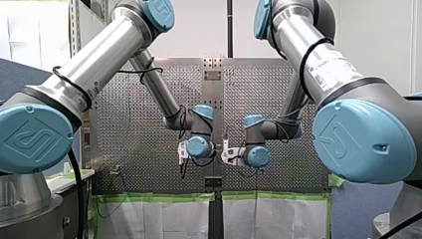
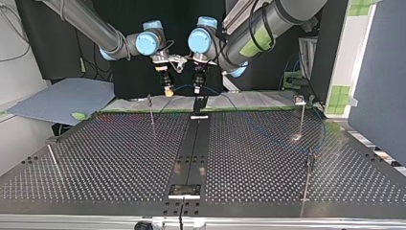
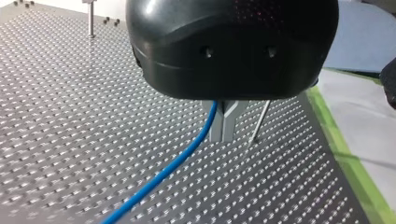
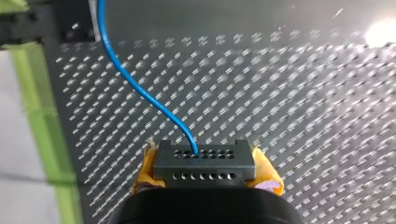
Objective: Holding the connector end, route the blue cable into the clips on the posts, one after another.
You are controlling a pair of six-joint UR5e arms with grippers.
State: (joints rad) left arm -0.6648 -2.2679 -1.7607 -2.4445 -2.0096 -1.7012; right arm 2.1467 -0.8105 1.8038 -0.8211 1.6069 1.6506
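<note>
Blue cable [image 4: 140,88]: leaves connector [image 4: 204,163], which our right gripper [image 4: 205,171] clamps betw. yellow pads [image 4: 268,176], so we steer by the end. Left gripper [image 3: 224,123]: metal fingers pressed together, apparently pinching cable as guide. Post [image 3: 258,122] just beside. Perforated table [image 3: 93,116] beneath, green tape [image 3: 348,161] along edge.

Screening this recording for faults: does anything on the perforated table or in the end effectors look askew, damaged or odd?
Only the yellow pads on my right gripper's fingers, which look torn and peeling. The black multi-hole connector sits square in my right end effector, and the thin blue cable runs from it without kinks to my left end effector, which is shut on it.
</note>
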